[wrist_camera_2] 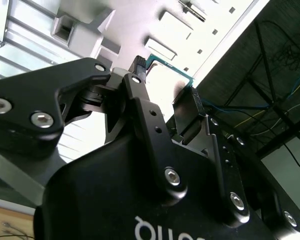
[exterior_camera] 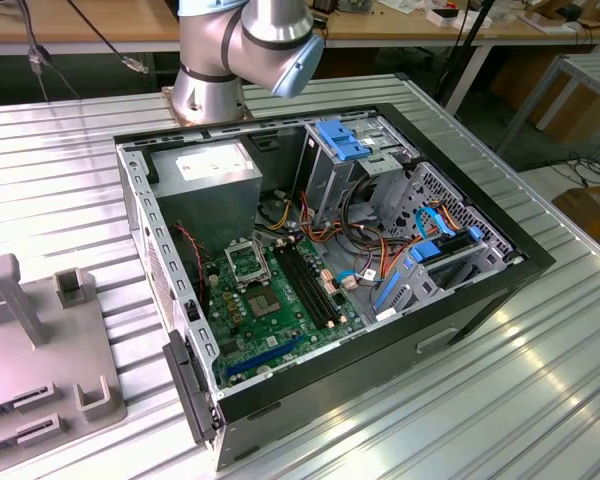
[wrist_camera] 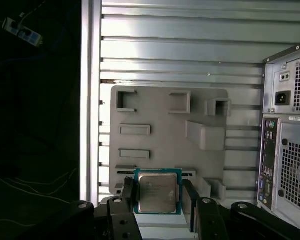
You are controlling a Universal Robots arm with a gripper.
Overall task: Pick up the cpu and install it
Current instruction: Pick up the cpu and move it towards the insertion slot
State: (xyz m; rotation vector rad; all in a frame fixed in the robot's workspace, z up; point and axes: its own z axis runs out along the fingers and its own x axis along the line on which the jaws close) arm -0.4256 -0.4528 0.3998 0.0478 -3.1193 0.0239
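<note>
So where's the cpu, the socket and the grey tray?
cpu (wrist_camera: 157,192), first wrist view, middle of its metal top.
socket (exterior_camera: 248,263), exterior view, its middle.
tray (wrist_camera: 165,135), first wrist view, a bare flat part.

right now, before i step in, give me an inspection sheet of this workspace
surface: ribbed aluminium table carrying an open black computer case.
job's things: small square silver-topped cpu held in the air; silver-framed socket on the green motherboard inside the case.
clutter: grey plastic fixture tray beside the case.
grippers: black gripper shut on the cpu's two opposite edges.
cables: red, orange and blue wires inside the case.
surroundings: wooden workbenches behind the table.
</note>
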